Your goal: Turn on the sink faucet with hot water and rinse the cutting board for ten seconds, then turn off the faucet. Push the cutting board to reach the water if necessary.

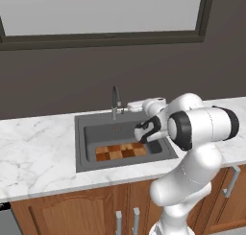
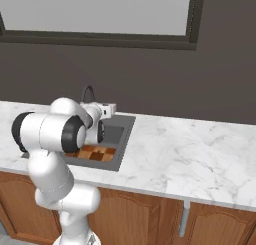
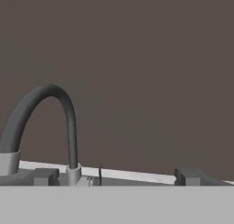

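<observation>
Counter sink [image 1: 81, 143] | cutting board [image 1: 115, 152] partly arm-hidden | end effector [image 3: 114, 177] spread near faucet [image 3: 55, 122]

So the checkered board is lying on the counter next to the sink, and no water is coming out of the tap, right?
Not quite. The board lies inside the sink, on its bottom, not on the counter; the left base view shows it clearly. The rest is right: no water comes from the tap.

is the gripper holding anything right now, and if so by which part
Nothing is held. The gripper hangs open above the sink, short of the faucet; the cutting board lies untouched in the basin.
</observation>
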### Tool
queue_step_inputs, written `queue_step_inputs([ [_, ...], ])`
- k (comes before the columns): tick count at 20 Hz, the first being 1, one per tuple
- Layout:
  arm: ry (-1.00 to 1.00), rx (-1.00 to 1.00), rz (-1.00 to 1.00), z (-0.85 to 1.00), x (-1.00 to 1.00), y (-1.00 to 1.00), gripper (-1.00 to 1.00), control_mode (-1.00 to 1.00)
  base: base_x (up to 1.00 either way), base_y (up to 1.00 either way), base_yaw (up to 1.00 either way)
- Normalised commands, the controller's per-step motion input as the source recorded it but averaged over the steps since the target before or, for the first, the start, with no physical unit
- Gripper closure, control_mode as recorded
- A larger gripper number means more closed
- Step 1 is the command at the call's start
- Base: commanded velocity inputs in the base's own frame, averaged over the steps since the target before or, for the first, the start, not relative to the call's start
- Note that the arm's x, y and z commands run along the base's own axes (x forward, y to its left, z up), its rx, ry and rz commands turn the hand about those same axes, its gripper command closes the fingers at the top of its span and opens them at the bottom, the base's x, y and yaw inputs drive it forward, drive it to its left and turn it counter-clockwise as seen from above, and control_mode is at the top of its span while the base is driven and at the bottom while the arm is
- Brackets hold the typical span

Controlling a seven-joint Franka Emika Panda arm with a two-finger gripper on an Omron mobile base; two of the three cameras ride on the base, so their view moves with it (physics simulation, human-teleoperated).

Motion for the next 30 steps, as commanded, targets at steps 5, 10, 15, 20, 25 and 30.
queue_step_inputs([
  [5,0.06,0.00,0.02,-0.27,0.04,0.00,-1.00,-1.00,0.00,0.00,0.00],
  [10,0.08,0.00,0.02,-0.21,0.00,0.00,-1.00,-1.00,0.00,0.00,0.00],
  [15,0.04,0.00,0.05,-0.07,0.00,-0.03,-1.00,-1.00,0.00,0.00,0.00],
  [20,0.00,0.00,0.06,0.00,0.01,-0.06,-1.00,-1.00,0.00,0.00,0.00],
  [25,0.00,0.00,0.04,0.00,0.16,-0.07,-1.00,-1.00,0.00,0.00,0.00],
  [30,0.02,0.00,0.04,-0.01,0.28,-0.10,-1.00,-1.00,0.00,0.00,0.00],
])
